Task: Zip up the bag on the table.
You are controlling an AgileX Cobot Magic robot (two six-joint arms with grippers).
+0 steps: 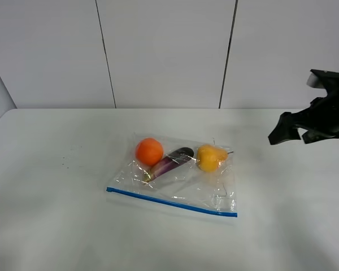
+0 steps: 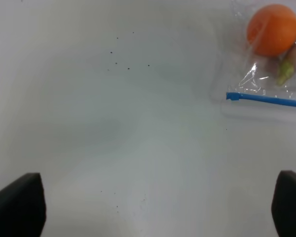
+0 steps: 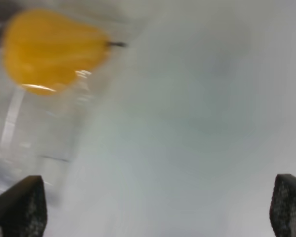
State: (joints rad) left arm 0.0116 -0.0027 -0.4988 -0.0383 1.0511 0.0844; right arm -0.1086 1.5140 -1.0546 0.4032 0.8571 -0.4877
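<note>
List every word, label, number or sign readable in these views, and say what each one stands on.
None. The bag is clear plastic with a plain blue zipper strip and shows no print.
The orange, eggplant and pear inside carry no stickers that show.
The table bears only tiny dark specks, not writing.
The right wrist view is too blurred to rule out fine print.

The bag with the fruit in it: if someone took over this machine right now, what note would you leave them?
Left gripper: open, empty, over bare table short of the bag's corner.
Right gripper: open, empty, raised to the right of the bag.
Bag lies flat mid-table with an orange, eggplant and pear inside; blue zipper strip along its near edge.
Done: nothing visible; neither gripper touches the bag.
Left: steady the bag, run the zipper shut.
</note>
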